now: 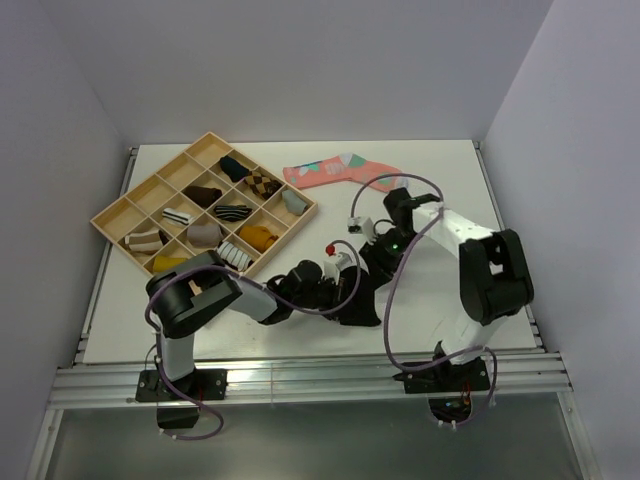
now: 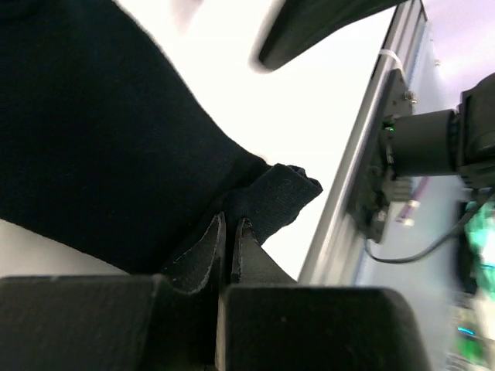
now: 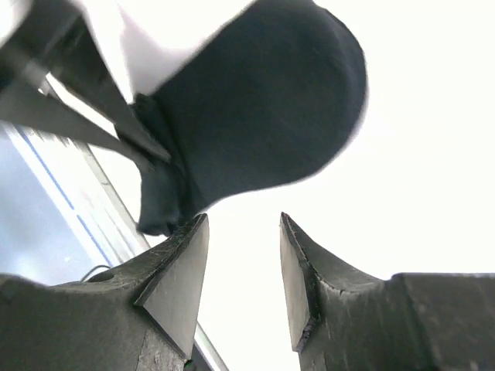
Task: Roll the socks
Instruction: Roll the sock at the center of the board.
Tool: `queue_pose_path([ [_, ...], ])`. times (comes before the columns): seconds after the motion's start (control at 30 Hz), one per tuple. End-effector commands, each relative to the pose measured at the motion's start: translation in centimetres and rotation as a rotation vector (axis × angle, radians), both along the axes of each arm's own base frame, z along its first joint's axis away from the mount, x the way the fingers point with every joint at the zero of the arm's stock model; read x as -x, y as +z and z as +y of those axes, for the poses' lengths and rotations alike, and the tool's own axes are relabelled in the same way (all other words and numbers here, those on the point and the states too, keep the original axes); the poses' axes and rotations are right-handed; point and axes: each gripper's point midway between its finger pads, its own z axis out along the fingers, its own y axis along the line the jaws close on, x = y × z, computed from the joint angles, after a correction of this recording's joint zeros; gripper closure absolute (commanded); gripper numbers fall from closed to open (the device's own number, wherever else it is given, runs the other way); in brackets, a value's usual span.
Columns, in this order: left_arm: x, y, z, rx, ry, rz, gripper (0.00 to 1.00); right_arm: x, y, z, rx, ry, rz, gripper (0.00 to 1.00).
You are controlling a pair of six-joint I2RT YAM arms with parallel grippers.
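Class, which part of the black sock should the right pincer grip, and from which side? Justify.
Probably the free rounded end of the black sock, approached from the side opposite the left pincer, which pinches the other end. The sock seems to lie flat, so the open right pincer should straddle its thin edge.

From high at the near edge, my overhead camera looks down on the whole table (image 1: 450, 190). Both wrist cameras sit low and close, facing each other across the black sock (image 2: 93, 139)
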Motion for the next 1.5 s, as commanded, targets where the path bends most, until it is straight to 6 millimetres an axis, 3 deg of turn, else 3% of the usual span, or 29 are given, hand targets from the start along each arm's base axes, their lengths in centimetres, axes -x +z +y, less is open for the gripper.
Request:
queue_pose_path([
  [0.0,2.9,-5.2,3.9,-0.226,-0.019,0.320,1.00,-1.5,2.3,-0.9,-0.071,-0.006,-0.163,0.51],
  [0.17,1.9,-4.9,3.9,-0.227,0.007,0.566,1.00,-0.4,3.5,-1.0,-0.123,0.097,-0.306,0.51],
  [0.33,1.4,-5.3,3.4,-0.279,0.042,0.759,1.00,2.1,4.0,-0.5,-0.169,0.254,-0.458,0.48],
  [0.47,1.0,-5.7,3.3,-0.288,0.065,0.856,1.00,4.7,2.6,-0.4,-0.171,0.375,-0.535,0.44],
  [0.77,0.2,-5.2,2.5,-0.261,0.068,0.888,1.00,7.1,-0.1,1.1,-0.164,0.518,-0.611,0.41],
  [0.97,-0.1,-4.9,2.7,-0.247,0.069,0.890,1.00,6.9,-0.3,2.2,-0.153,0.533,-0.672,0.41],
  [1.27,-0.6,-4.3,2.6,-0.225,0.054,0.884,1.00,6.5,-2.5,2.1,-0.071,0.527,-0.667,0.43],
  [1.47,-0.5,-5.0,3.0,-0.240,0.062,0.897,1.00,5.7,-0.1,2.0,-0.076,0.488,-0.769,0.40],
])
